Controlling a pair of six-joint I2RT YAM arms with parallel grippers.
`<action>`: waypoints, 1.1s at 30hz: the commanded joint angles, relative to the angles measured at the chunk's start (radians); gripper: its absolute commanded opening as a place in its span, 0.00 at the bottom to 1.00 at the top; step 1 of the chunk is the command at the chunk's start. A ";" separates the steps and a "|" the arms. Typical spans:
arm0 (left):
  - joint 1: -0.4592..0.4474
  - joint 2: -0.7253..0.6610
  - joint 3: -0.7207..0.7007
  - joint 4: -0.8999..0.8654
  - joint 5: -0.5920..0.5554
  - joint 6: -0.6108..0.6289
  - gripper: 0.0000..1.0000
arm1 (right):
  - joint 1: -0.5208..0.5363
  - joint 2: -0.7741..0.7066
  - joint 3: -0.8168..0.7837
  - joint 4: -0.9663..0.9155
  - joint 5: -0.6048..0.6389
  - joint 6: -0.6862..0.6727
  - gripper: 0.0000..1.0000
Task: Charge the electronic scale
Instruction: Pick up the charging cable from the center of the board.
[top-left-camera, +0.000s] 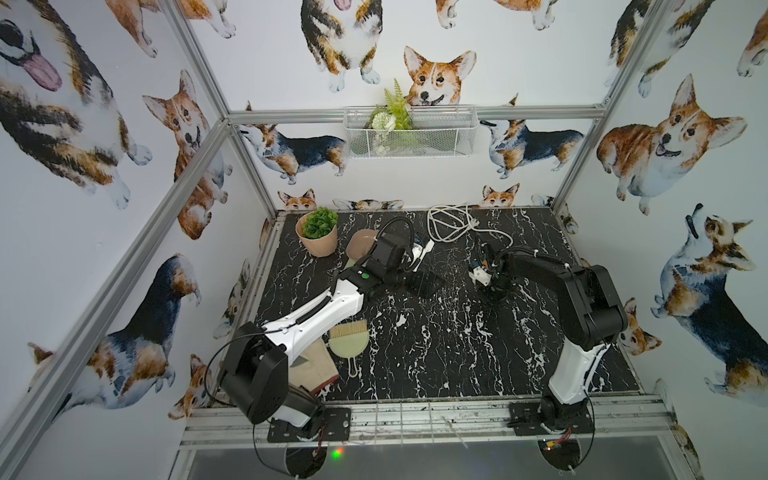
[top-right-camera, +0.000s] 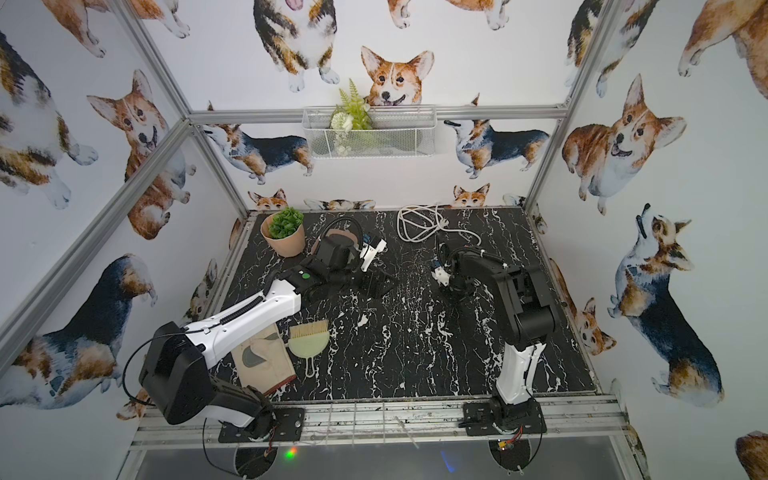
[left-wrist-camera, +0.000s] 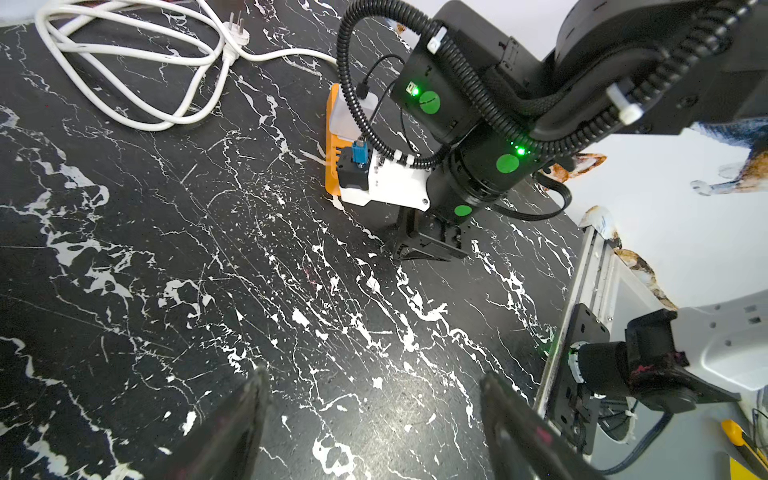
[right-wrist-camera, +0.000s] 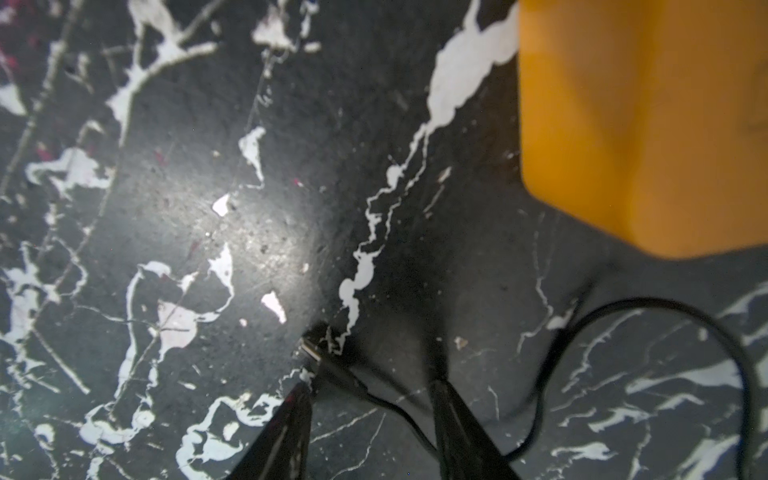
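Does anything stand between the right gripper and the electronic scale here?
Yes. In a top view the left arm's wrist covers most of the electronic scale, and the left gripper, jaws open and empty, lies between it and the right gripper, which straddles a black cable.

Eleven o'clock on the table (top-left-camera: 436, 353): the electronic scale (top-left-camera: 360, 245) shows just a pinkish curve and a pale-green sliver past the left arm (top-left-camera: 386, 253), display hidden in both top views. One o'clock: the orange power strip (right-wrist-camera: 640, 124) sits masked by the right arm (top-left-camera: 540, 266) from above, blurred and edge-cropped in the right wrist view. The black cable plug (right-wrist-camera: 311, 351): too small to identify.
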 joint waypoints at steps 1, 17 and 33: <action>0.000 -0.015 -0.009 0.021 0.014 -0.011 0.82 | -0.007 0.026 -0.007 0.005 -0.049 0.012 0.44; 0.002 0.008 -0.077 0.050 0.008 -0.036 0.84 | -0.009 -0.096 -0.056 0.080 -0.318 0.084 0.00; 0.084 0.257 0.041 0.061 0.452 -0.102 0.77 | 0.018 -0.267 -0.133 0.168 -0.817 0.027 0.02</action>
